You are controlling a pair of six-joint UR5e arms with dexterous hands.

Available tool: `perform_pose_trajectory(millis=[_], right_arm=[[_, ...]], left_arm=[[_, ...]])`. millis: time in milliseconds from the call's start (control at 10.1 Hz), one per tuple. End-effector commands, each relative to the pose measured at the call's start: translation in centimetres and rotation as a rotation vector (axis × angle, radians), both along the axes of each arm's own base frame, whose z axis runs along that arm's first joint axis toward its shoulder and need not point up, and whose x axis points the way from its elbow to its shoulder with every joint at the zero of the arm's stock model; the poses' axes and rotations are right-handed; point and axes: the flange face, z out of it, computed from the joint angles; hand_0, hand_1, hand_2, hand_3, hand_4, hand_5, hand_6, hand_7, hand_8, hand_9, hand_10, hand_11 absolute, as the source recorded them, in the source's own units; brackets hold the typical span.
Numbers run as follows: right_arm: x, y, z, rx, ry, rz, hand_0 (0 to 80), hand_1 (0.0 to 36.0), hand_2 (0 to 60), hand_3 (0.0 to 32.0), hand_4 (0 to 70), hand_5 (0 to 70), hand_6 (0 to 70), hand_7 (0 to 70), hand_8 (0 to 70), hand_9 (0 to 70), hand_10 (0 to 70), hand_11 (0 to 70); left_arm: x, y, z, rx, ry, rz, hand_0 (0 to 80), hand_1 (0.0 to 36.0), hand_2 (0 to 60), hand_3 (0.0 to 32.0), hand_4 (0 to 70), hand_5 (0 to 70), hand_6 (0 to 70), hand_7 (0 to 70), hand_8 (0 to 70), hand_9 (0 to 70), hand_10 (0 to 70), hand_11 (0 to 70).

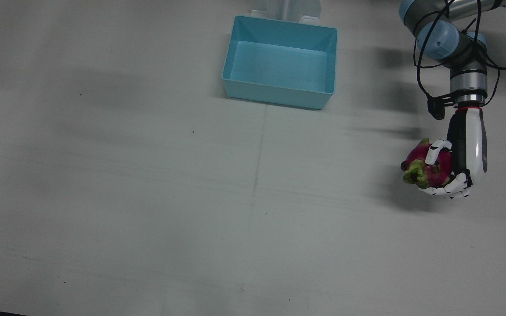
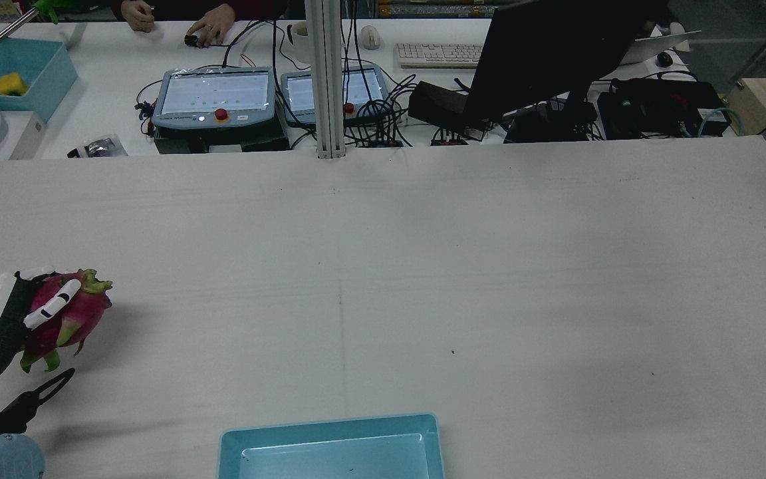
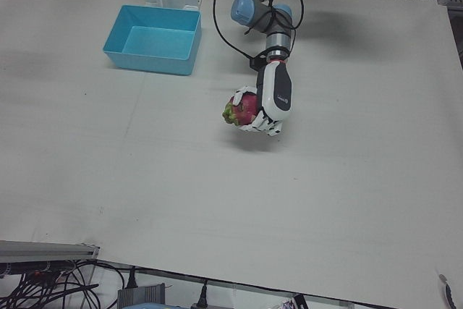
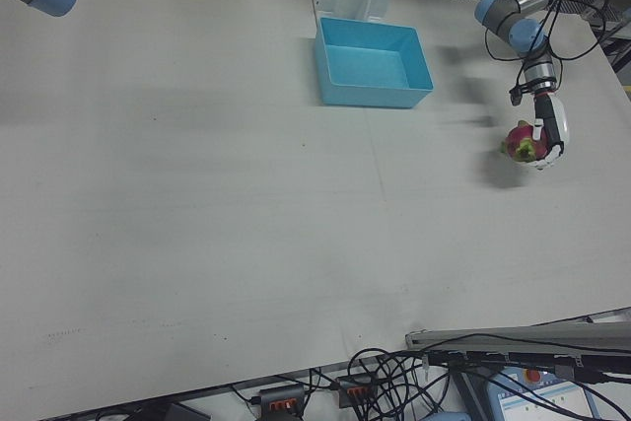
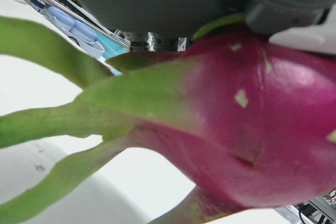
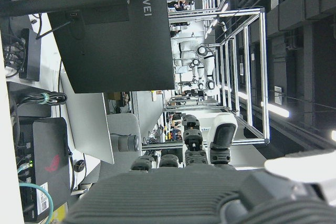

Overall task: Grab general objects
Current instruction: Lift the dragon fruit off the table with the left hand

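The left hand has its fingers curled around a dragon fruit, gripping it over the counter, well apart from the blue bin. The fruit lies roughly level, its long axis crosswise to the hand and its green leafy tip pointing away from the palm. The right hand shows only on its own camera, fingers apart and holding nothing.

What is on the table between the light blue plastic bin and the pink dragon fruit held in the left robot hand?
Nothing: in the front view, only bare white table lies between the light blue plastic bin and the pink dragon fruit in the left robot hand.
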Motion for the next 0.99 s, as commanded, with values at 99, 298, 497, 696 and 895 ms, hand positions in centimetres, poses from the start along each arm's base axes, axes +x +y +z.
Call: perform_pose_trajectory(millis=[99,298,497,696,895], right_arm=[[0.0,0.0,0.0,0.000,0.000,0.000,0.0,0.0,0.0,0.0,0.0,0.0,0.0,0.0,0.0,0.0,0.0,0.0],[0.0,0.0,0.0,0.000,0.000,0.000,0.0,0.0,0.0,0.0,0.0,0.0,0.0,0.0,0.0,0.0,0.0,0.0],[0.0,0.0,0.0,0.000,0.000,0.000,0.0,0.0,0.0,0.0,0.0,0.0,0.0,0.0,0.0,0.0,0.0,0.0],[0.0,0.0,0.0,0.000,0.000,0.000,0.0,0.0,0.0,0.0,0.0,0.0,0.0,0.0,0.0,0.0,0.0,0.0],[0.0,0.0,0.0,0.000,0.000,0.000,0.0,0.0,0.0,0.0,0.0,0.0,0.0,0.0,0.0,0.0,0.0,0.0]], left_arm=[[0.1,-7.0,-2.5,0.223,0.364,0.120,0.0,0.0,60.0,0.0,70.0,66.1,70.0,63.1,70.0,70.0,70.0,70.0],[-3.6,-11.2,-4.2,0.351,0.418,0.162,0.0,0.0,60.0,0.0,70.0,64.0,70.0,67.5,70.0,70.0,70.0,70.0],[-3.8,-14.1,-4.7,0.481,0.475,0.300,2.0,0.0,60.0,0.0,70.0,64.5,70.0,70.0,70.0,70.0,70.0,70.0],[-3.0,-15.7,-8.4,0.554,0.534,0.389,13.2,0.0,60.0,0.0,70.0,66.4,70.0,70.0,70.0,70.0,70.0,70.0],[-2.8,-15.2,-9.3,0.572,0.545,0.460,34.2,0.0,58.3,0.0,70.0,67.9,70.0,70.0,70.0,70.0,70.0,70.0]])
